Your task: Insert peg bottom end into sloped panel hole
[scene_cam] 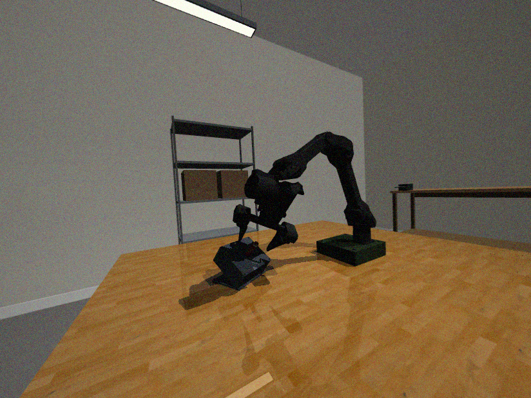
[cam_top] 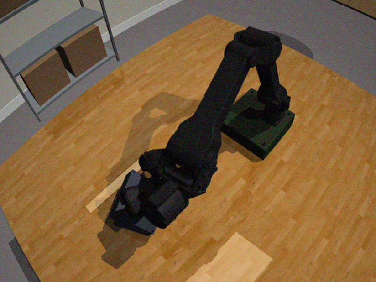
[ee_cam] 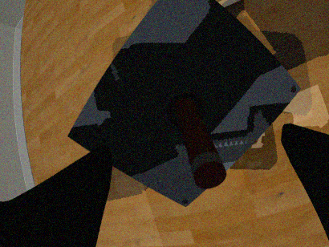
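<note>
Our tool (cam_top: 141, 182) (scene_cam: 254, 245) (ee_cam: 200, 143) is standing wide open over the sloped panel (cam_top: 147, 226) (scene_cam: 246, 259) (ee_cam: 241, 100), and it isn't gripping anything. We're seeing the dark red peg (scene_cam: 252, 249) (ee_cam: 201, 140) best from the wrist: it's sticking up out of the panel's face, between the spread fingers, with visible space on both sides. Its lower end is disappearing into heavy shadow where the hole would be, so we can't tell how deep it's sitting or whether it's bottoming out. The free end is looking round, with a greyish band just behind it. From outside, one fingertip is overlapping the panel's upper edge in our line of sight, and we can't tell if they're touching. Up top, our arm (cam_top: 224, 87) (scene_cam: 349, 181) is blocking the peg and most of the panel, so that angle isn't helping us much, lol. The arm is reaching over from its green base (cam_top: 264, 142) (scene_cam: 356, 257), which is sitting on the wooden tabletop (cam_top: 303, 197) (scene_cam: 343, 321) (ee_cam: 60, 80) well apart from the panel. Past the tabletop, a metal shelf (cam_top: 109, 33) (scene_cam: 175, 184) is holding two brown boxes.
</note>
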Available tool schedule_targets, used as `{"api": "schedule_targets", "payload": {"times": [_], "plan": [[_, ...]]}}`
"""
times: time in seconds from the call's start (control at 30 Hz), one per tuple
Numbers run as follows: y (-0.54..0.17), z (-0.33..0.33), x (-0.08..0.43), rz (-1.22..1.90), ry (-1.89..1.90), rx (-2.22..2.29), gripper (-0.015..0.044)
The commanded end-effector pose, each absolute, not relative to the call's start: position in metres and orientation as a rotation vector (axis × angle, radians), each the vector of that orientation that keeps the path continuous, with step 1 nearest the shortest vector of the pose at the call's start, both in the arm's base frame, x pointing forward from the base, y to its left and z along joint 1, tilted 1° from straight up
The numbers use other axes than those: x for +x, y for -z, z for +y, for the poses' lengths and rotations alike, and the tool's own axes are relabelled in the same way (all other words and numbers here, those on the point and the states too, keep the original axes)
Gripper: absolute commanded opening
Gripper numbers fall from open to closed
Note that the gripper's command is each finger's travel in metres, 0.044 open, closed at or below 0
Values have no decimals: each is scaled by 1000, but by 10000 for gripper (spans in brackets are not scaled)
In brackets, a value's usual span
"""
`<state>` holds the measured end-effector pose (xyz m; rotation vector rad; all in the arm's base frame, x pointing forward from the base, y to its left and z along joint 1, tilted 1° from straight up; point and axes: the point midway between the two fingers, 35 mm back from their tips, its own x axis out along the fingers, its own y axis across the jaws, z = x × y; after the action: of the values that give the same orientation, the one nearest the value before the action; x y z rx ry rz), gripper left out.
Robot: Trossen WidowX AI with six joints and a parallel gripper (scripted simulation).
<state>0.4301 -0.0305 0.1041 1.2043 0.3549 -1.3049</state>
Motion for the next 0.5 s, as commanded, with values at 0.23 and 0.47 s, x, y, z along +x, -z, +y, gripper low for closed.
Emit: {"api": "schedule_targets", "payload": {"times": [0.23, 0.47], "plan": [[-131, -13, 423, 345, 1300, 1213, 440], [-143, -3, 417, 348, 1301, 1211, 440]]}}
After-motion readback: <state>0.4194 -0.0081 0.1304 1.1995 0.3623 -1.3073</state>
